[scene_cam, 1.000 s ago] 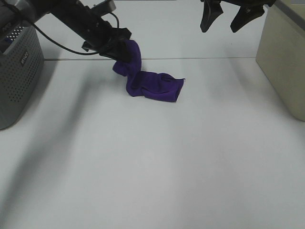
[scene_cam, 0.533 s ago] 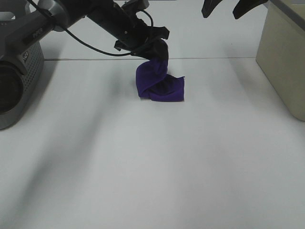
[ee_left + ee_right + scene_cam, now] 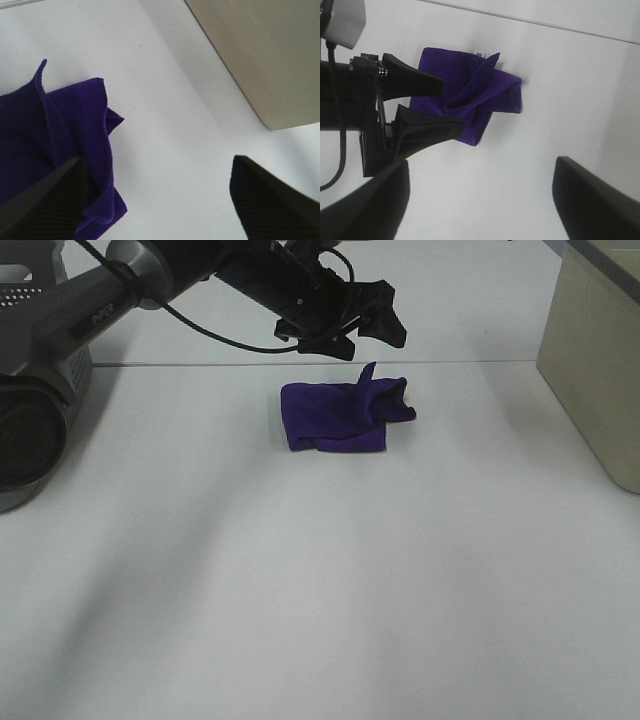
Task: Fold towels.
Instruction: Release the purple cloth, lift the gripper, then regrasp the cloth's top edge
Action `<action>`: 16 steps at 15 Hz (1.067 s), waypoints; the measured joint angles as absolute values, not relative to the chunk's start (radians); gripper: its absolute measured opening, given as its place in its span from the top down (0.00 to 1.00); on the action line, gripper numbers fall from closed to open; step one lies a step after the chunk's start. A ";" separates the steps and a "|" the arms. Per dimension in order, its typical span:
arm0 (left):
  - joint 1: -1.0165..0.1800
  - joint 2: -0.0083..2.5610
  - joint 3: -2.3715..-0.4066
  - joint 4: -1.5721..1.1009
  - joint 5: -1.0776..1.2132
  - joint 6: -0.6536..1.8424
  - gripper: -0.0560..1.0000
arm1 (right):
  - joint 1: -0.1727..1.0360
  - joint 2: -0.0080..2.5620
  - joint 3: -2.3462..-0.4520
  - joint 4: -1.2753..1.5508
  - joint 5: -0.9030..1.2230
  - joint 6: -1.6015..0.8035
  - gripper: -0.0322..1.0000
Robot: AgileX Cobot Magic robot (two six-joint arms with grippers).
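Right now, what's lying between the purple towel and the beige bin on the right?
Nothing: only bare white table separates the towel from the beige bin, clearest in the exterior high view.

There is one purple towel and one white table. Grippers number two (the left gripper in the high view, the right gripper only in its wrist view). Also one grey basket and one beige box.

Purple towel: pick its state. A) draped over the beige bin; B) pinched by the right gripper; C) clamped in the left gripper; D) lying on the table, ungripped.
D: the purple towel lies bunched on the table; the left gripper is open, holding nothing.
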State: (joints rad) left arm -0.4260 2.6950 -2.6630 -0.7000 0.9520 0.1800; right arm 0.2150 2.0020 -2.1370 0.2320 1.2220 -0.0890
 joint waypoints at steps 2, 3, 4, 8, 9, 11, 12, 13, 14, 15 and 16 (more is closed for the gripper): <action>-0.408 2.694 -2.676 -0.684 0.994 0.177 0.26 | 0.215 1.995 -2.137 0.232 1.222 -0.089 0.22; -0.401 2.694 -2.676 -0.642 1.028 0.159 0.26 | 0.215 1.992 -2.137 0.232 1.222 -0.089 0.22; -0.397 2.695 -2.676 -0.594 1.055 0.131 0.26 | 0.215 1.991 -2.137 0.232 1.222 -0.089 0.22; -0.401 2.754 -2.676 -0.641 1.011 0.111 0.26 | 0.215 1.991 -2.137 0.240 1.222 -0.089 0.22; -0.405 2.777 -2.676 -0.675 0.980 0.108 0.26 | 0.215 1.991 -2.137 0.240 1.222 -0.089 0.22; -0.416 2.809 -2.676 -0.719 0.915 0.108 0.26 | 0.215 1.991 -2.137 0.240 1.222 -0.089 0.22; -0.424 2.819 -2.676 -0.746 0.886 0.110 0.26 | 0.215 1.991 -2.137 0.240 1.222 -0.089 0.22; -0.435 2.828 -2.676 -0.788 0.857 0.125 0.26 | 0.215 1.991 -2.137 0.241 1.222 -0.089 0.22; -0.450 2.835 -2.676 -0.843 0.820 0.155 0.27 | 0.215 1.991 -2.137 0.242 1.222 -0.089 0.22; -0.489 2.846 -2.676 -0.920 0.749 0.224 0.27 | 0.215 1.991 -2.137 0.243 1.222 -0.089 0.22; -0.506 2.853 -2.676 -0.934 0.727 0.236 0.27 | 0.215 1.991 -2.137 0.249 1.222 -0.089 0.22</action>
